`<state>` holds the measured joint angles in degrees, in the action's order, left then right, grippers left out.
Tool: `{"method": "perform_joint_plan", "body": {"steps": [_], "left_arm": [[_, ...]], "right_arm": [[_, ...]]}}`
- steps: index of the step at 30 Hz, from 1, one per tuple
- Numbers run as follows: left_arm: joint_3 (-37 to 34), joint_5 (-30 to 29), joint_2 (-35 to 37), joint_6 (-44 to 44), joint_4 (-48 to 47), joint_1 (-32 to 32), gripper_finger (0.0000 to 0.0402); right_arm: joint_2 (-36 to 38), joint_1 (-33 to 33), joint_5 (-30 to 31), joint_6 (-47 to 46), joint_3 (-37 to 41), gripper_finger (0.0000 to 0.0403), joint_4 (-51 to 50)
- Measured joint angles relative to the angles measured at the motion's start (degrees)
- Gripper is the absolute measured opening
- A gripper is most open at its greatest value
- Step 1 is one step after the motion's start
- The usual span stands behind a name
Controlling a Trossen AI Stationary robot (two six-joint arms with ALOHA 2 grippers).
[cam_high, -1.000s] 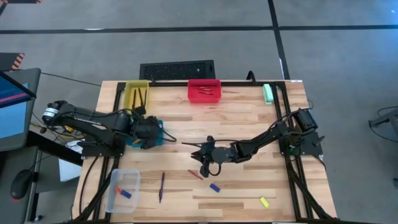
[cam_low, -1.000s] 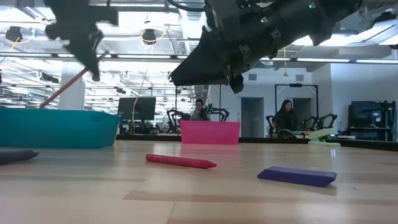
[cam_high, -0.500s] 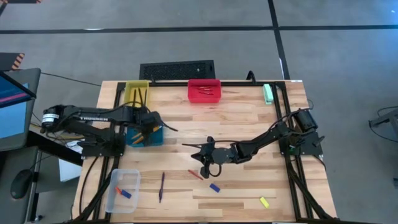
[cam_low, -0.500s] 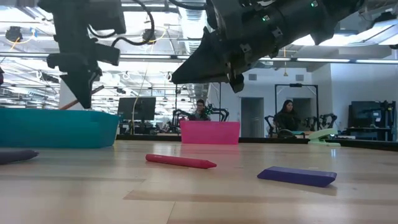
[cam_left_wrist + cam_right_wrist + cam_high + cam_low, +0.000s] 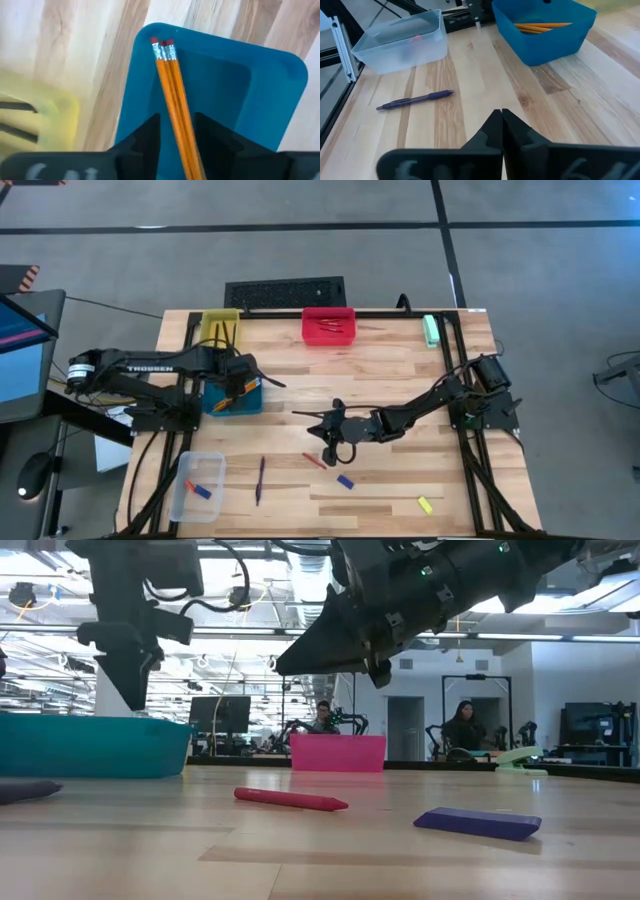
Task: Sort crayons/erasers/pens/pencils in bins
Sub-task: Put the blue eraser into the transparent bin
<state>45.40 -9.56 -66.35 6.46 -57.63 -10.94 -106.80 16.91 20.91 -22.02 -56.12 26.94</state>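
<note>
The left gripper (image 5: pixel 176 131) hung over the teal bin (image 5: pixel 232 398) near the table's left edge, its fingers parted with a gap on either side of three orange pencils (image 5: pixel 172 95) that lay side by side inside the bin, so it had let go. The right gripper (image 5: pixel 501 120) hovered near the middle of the table (image 5: pixel 400 370) with its fingers pressed together and nothing between them. A red crayon (image 5: pixel 314 461) lay just below it in the high view, and a blue eraser (image 5: pixel 345 481) lay close beside the crayon. A yellow eraser (image 5: pixel 425 504) sat further right near the front edge. A purple pen (image 5: pixel 260 479) rested on the wood beside the clear bin (image 5: pixel 197 485), which held small red and blue pieces. The yellow bin (image 5: pixel 220 329) held dark pens, and the red bin (image 5: pixel 329 324) held crayons, both at the far edge.
</note>
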Motion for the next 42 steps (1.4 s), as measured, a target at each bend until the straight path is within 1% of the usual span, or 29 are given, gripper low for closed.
{"method": "perform_joint_plan", "body": {"steps": [3,5,9,12,15,19,22,25,28,30,32,35,42], "left_arm": [[1.6,-3.2,0.5,0.1,-2.8,0.7,0.0123],[1.8,-5.6,2.3,0.6,-2.4,1.8,0.0119],[-1.3,-5.7,7.5,3.2,6.9,6.0,0.0083],[-5.2,-6.1,12.1,3.5,17.3,10.5,0.0043],[-10.7,-7.0,17.0,2.4,33.4,15.0,0.0009],[-19.1,-6.6,21.4,0.5,55.0,18.7,0.0007],[-24.9,-5.8,22.3,-0.4,68.6,20.0,0.0007],[-29.5,-5.8,22.0,-1.5,78.8,20.4,0.0007],[-32.9,-5.9,21.2,-2.8,86.3,20.4,0.0008],[-34.0,-5.9,20.6,-3.7,89.6,20.4,0.0008],[-34.5,-5.8,20.5,-4.3,90.5,20.3,0.0008],[-34.6,-5.8,20.5,-4.3,90.6,20.3,0.0008],[-34.6,-5.8,20.5,-6.5,90.6,20.3,0.0008]], "right_arm": [[0.0,0.0,0.0,1.5,0.0,0.0014,0.0],[0.0,0.2,0.0,2.5,0.0,0.0011,-0.3],[0.0,0.4,0.0,3.3,0.0,0.0004,-3.4],[0.3,0.3,0.0,3.2,-0.3,0.0004,-8.6],[0.3,0.3,0.3,3.2,-1.7,0.0004,-14.9],[0.3,1.5,0.3,2.7,-4.9,0.0003,-24.5],[0.4,3.0,0.1,1.1,-7.3,0.0006,-33.2],[0.4,4.5,-1.0,-2.1,-9.1,0.001,-42.4],[0.4,5.4,-5.5,-7.9,-10.8,0.0014,-50.7],[0.4,6.3,-8.4,-12.1,-11.2,0.0021,-53.2],[0.4,7.4,-10.9,-16.1,-11.2,0.0034,-54.0],[0.4,9.2,-14.4,-21.0,-11.2,0.0065,-53.8],[-0.3,14.7,-14.1,-31.0,-12.1,0.0175,-53.4]]}}
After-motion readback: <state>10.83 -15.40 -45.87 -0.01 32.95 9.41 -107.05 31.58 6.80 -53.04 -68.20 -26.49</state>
